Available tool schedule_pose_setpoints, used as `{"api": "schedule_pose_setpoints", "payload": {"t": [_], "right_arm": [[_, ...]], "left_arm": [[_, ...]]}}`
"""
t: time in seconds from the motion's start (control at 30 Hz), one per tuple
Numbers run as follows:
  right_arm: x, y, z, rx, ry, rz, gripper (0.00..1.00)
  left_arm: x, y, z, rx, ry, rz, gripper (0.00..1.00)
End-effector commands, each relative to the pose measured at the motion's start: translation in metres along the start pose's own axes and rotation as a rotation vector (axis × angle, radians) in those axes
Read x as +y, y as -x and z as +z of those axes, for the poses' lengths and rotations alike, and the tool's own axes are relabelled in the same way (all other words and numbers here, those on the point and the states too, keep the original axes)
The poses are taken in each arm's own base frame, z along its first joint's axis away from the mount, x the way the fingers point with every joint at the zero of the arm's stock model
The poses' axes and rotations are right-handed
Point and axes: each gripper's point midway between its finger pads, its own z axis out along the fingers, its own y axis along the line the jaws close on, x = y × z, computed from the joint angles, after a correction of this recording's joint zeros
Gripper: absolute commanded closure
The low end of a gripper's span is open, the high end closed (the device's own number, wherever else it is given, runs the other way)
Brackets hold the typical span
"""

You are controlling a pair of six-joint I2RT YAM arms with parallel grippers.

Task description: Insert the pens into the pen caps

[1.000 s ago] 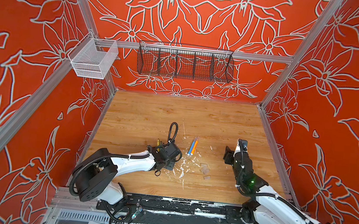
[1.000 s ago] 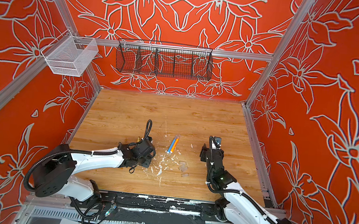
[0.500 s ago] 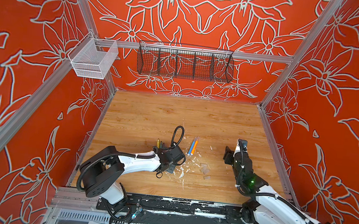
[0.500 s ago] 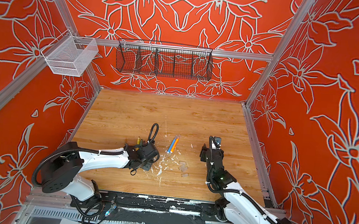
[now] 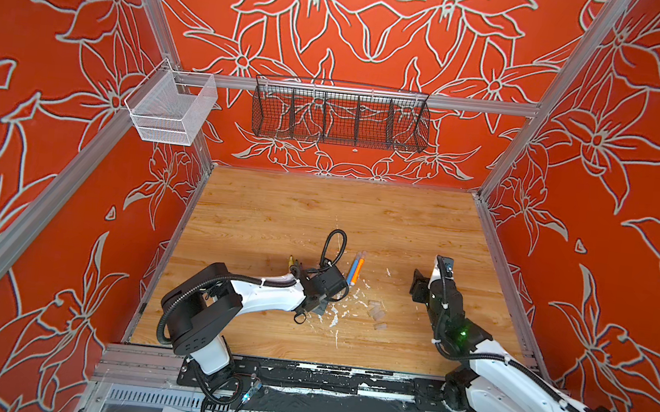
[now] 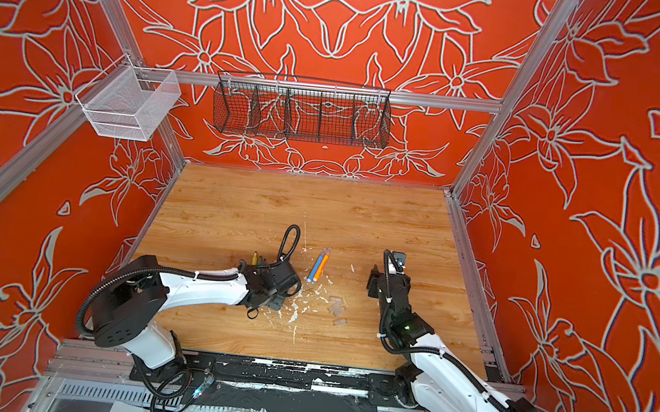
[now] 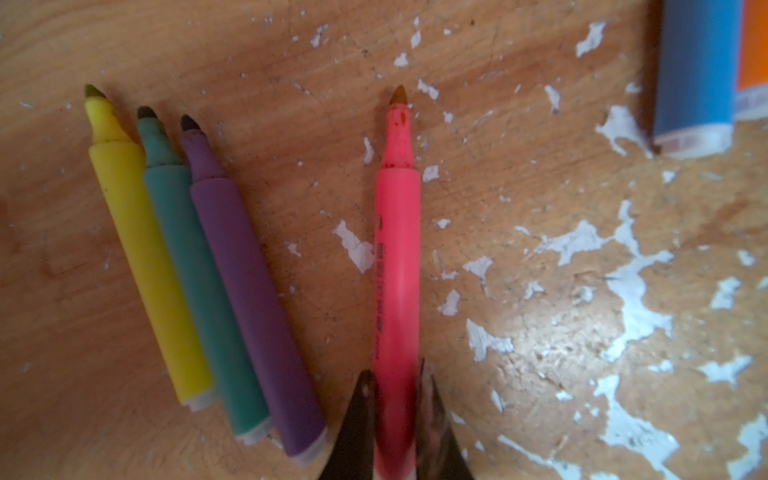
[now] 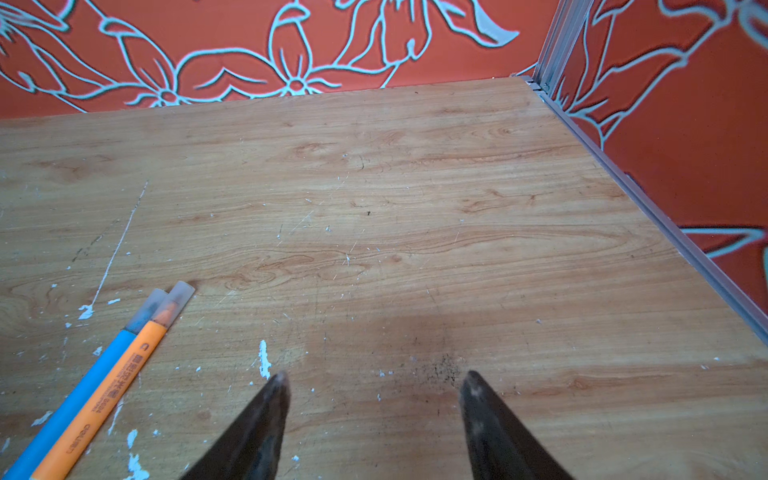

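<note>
One pen held: pink pen [image 7: 397,249], clamped near its tail by left hand [image 7: 395,372].
Right hand [image 8: 374,382]: wide, empty.
Pen caps [image 5: 376,314]: loose on table [image 5: 320,206], 3 o'clock of left hand.
Risk: tail grip lets tip swing, missing a cap.

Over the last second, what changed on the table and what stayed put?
The left pincer slid a little to the right in both top views and shut on the rear end of the pink pen. The right pincer stayed open and still. The blue pen and orange pen, both capped, and the loose caps have not moved.
</note>
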Motion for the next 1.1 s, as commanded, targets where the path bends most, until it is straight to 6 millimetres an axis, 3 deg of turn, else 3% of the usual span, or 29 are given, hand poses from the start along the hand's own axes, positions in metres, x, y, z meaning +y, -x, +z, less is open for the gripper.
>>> {"api": "schedule_pose_setpoints", "payload": {"t": [0.0, 0.1, 0.2, 0.47, 0.7, 0.87, 1.07], "right_arm": [[0.007, 0.018, -0.001, -0.031, 0.024, 0.023, 0.33], [0.017, 0.009, -0.005, 0.031, 0.091, 0.103, 0.33], [0.050, 0.000, -0.014, 0.094, 0.294, 0.228, 0.33], [0.134, 0.029, -0.057, 0.157, 0.762, 0.463, 0.31], [0.196, 0.051, -0.098, 0.117, 1.036, 0.466, 0.30], [0.226, 0.054, -0.103, 0.144, 1.114, 0.491, 0.34], [0.254, 0.055, -0.104, 0.176, 1.199, 0.505, 0.43]], "left_arm": [[0.000, -0.013, 0.004, 0.046, 0.001, 0.025, 1.00], [-0.004, 0.001, -0.012, -0.017, -0.051, 0.017, 1.00], [-0.008, 0.021, -0.038, -0.114, -0.119, 0.005, 1.00], [-0.026, 0.062, -0.114, -0.388, -0.385, 0.019, 1.00], [-0.034, 0.062, -0.144, -0.495, -0.530, 0.046, 1.00], [-0.041, 0.054, -0.162, -0.546, -0.648, 0.061, 1.00], [-0.039, 0.047, -0.170, -0.566, -0.686, 0.071, 1.00]]}}
